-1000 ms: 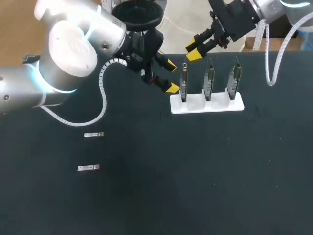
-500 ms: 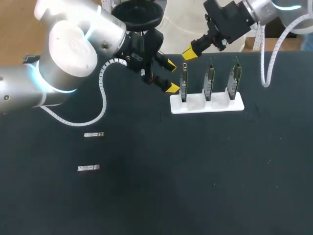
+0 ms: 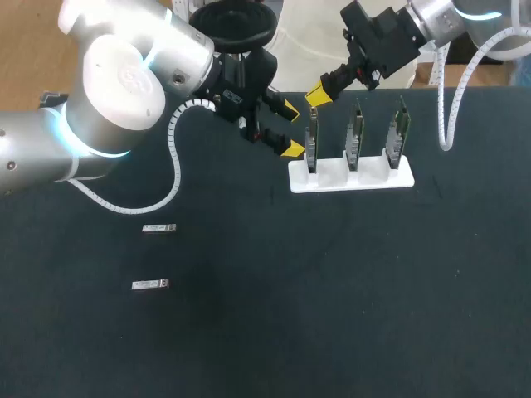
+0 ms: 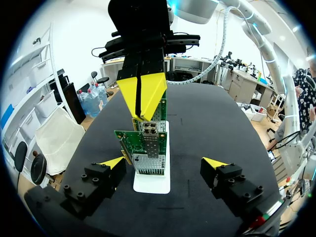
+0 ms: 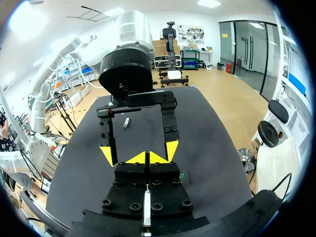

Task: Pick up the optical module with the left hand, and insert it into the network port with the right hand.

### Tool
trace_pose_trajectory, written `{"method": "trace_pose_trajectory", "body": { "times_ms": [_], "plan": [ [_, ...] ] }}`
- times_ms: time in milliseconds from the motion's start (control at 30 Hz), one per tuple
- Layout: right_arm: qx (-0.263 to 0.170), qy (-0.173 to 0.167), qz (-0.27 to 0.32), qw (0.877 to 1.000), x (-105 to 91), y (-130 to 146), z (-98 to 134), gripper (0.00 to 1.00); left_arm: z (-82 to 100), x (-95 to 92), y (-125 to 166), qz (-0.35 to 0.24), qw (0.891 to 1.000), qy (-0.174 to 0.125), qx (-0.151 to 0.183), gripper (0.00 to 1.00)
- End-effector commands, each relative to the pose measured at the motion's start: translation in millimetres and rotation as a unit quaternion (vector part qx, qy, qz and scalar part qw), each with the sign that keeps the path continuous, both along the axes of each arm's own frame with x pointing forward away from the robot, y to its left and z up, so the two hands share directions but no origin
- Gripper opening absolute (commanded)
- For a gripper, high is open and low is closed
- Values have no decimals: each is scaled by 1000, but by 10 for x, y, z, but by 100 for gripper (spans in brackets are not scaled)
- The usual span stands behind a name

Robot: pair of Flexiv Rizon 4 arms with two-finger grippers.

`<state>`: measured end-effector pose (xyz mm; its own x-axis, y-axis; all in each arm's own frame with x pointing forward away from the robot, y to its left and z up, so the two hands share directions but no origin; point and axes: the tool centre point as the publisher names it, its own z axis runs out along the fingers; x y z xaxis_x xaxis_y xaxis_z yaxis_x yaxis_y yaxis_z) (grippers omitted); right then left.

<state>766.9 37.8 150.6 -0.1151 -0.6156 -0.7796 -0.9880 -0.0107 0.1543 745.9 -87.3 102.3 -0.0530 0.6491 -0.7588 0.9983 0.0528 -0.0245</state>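
On the left part of the dark table (image 3: pixel 348 315), well apart from both grippers, an optical module (image 3: pixel 158 228) lies flat. A second optical module (image 3: pixel 150 284) lies flat near it, the two parallel and not touching, and neither is held. Toward the table's other side a white holder (image 3: pixel 373 177) carries three green network cards standing upright in a row: the left card (image 3: pixel 313 143), the middle card (image 3: pixel 355 137) and the right card (image 3: pixel 398 133). In the left wrist view the network port (image 4: pixel 149 127) shows as metal cages along the top edge of the nearest card. The right gripper (image 3: pixel 318 94), whose arm comes in from the right and reaches across the row, hangs directly over the left card. Its yellow tips are pressed together and point down at the port, with nothing to be made out between them. Whether the tips touch the port cannot be told. The left gripper (image 3: pixel 290 129) sits just beside the left card on the side away from the other cards. Its fingers are spread wide with nothing in them. In its own wrist view the row of cards stands ahead of the gap between the fingers, and neither finger touches a card.
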Motion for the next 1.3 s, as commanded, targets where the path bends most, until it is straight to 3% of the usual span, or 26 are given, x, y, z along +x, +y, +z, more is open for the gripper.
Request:
{"method": "trace_pose_trajectory", "body": {
  "times_ms": [33,1300],
  "plan": [
    [1,5,2,1000,38,4,-40,0,8,14,-9,0,1000,2,3,100],
    [-14,20,2,1000,-23,0,-211,0,8,14,-9,0,1000,2,3,100]
  ]
}}
